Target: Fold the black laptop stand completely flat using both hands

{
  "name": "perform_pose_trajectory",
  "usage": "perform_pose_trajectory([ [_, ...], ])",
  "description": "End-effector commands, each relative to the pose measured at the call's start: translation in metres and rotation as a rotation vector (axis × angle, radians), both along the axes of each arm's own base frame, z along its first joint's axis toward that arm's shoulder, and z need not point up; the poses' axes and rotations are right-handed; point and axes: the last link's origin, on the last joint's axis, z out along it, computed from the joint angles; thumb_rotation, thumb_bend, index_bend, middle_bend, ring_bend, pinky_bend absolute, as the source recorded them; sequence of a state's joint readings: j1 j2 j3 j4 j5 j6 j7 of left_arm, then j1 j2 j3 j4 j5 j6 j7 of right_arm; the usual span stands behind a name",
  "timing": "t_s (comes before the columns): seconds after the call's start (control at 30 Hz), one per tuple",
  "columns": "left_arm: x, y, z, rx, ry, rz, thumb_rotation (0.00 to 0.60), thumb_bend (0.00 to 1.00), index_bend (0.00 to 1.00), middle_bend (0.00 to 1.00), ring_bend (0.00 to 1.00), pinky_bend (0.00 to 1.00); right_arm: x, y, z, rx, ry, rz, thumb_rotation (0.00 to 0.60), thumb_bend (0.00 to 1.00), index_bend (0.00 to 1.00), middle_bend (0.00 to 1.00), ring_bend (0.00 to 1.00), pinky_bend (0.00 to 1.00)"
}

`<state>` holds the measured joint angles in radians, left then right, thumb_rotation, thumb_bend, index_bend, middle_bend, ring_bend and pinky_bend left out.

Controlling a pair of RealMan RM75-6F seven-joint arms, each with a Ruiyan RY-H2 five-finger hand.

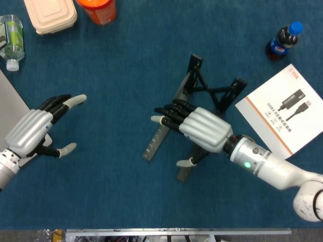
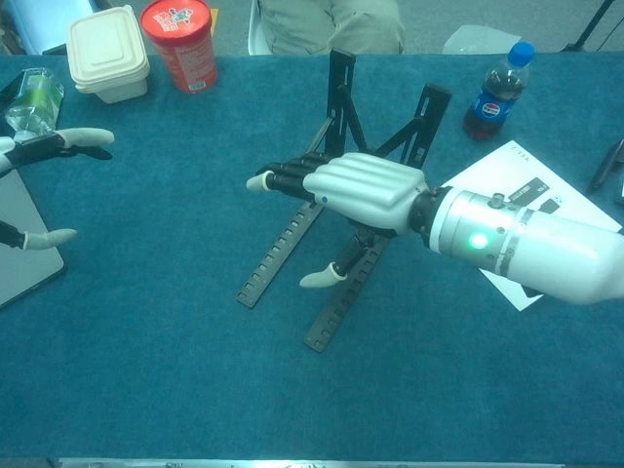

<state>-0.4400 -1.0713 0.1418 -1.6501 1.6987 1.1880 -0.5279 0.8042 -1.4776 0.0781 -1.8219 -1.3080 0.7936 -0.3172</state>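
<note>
The black laptop stand (image 1: 195,76) lies unfolded in the middle of the blue table, with two notched rails (image 2: 276,260) pointing toward me and its rear supports (image 2: 341,83) raised. My right hand (image 1: 200,128) is spread over the stand's middle, fingers stretched left across the rails and thumb apart below; it grips nothing. In the chest view the right hand (image 2: 356,190) hides the stand's hinge area. My left hand (image 1: 36,128) is open at the far left, well clear of the stand; only its fingertips (image 2: 83,139) show in the chest view.
A beige lunchbox (image 1: 50,15) and an orange-red cup (image 1: 98,10) stand at the back left, beside a small clear bottle (image 1: 11,41). A cola bottle (image 1: 282,40) and a printed manual sheet (image 1: 285,108) lie right of the stand. A grey laptop (image 2: 19,249) sits at the left edge.
</note>
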Motion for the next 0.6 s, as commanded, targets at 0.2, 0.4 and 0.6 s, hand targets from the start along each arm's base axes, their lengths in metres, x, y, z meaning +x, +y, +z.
perform_pose_trajectory([
  [0.2, -0.002, -0.002, 0.000, 0.000, -0.004, 0.005, 0.600, 0.27, 0.07, 0.15, 0.06, 0.07, -0.004, -0.025, -0.015, -0.022, 0.033, -0.084, 0.395, 0.13, 0.00, 0.02, 0.00, 0.00],
  [0.4, -0.003, -0.003, 0.002, 0.004, -0.006, 0.005, 0.600, 0.27, 0.07, 0.15, 0.06, 0.07, -0.014, -0.031, -0.023, -0.020, 0.064, -0.118, 0.397, 0.13, 0.00, 0.02, 0.00, 0.00],
  [0.6, -0.005, -0.003, 0.001, 0.001, -0.006, 0.010, 0.600, 0.27, 0.07, 0.15, 0.06, 0.07, -0.022, -0.032, -0.025, -0.028, 0.089, -0.132, 0.395, 0.13, 0.00, 0.02, 0.00, 0.00],
])
